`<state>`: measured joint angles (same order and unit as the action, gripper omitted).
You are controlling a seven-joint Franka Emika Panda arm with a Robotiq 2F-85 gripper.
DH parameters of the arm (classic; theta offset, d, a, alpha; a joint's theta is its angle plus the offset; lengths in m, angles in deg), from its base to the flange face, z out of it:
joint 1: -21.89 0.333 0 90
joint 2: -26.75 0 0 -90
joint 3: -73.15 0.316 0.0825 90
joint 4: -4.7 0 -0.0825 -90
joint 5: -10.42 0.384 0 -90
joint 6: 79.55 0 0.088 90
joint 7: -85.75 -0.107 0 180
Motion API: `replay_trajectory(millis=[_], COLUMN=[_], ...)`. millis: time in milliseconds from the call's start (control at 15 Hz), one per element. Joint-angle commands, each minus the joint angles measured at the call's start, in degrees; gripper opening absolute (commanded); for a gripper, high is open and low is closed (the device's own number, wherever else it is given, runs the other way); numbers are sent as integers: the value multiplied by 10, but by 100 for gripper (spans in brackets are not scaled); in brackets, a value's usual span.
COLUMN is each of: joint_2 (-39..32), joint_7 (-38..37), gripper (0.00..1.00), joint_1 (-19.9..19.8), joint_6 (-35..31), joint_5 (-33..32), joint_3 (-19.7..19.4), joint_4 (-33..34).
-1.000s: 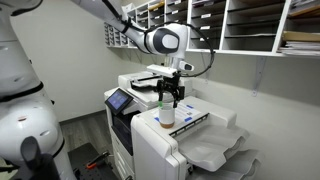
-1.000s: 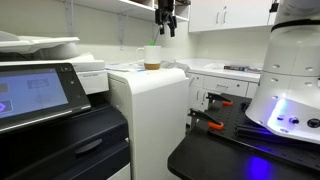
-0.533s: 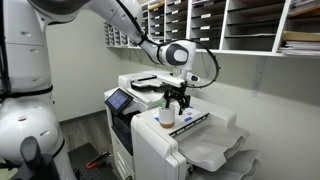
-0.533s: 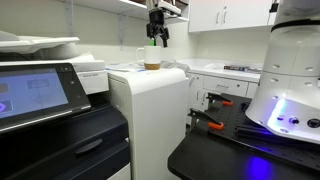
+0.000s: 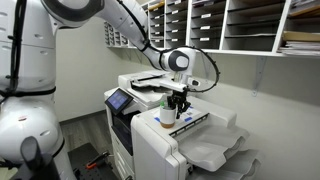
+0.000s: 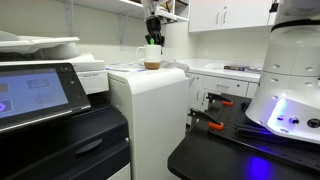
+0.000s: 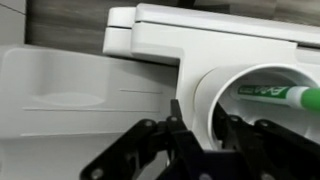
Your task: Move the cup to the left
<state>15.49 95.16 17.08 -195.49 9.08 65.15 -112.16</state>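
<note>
Hanging straight above the cup, which stands on the flat top of the printer, the gripper in an exterior view points down, I'd judge to take it by the rim. In an exterior view its fingertips reach the mouth of the cup. From the wrist view the jaws stand narrowly apart astride the near wall of the cup, a green-tipped pen inside; whether they pinch yet I cannot tell.
</note>
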Motion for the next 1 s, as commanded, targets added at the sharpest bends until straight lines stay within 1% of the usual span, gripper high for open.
replay_trajectory(millis=[0,67,133,200,267,400,533,800,867,933], joint_2=[9,11,16,19,25,41,54,75,81,87], joint_7=[-9,-6,-4,-1,5,21,24,29,33,37], gripper=[5,1,0,0,3,3,3,3,3,3], joint_1=[-4,-5,-4,-4,-4,-2,2,17,21,26], joint_6=[-19,-14,-16,-15,-13,-21,-33,-35,-43,-72], joint_5=[-18,-15,-15,-13,-9,-6,-11,-10,-11,-13], joint_3=[11,13,16,19,22,28,36,57,63,68], joint_4=[-9,-9,-12,-14,-17,-30,-42,-57,-64,-77])
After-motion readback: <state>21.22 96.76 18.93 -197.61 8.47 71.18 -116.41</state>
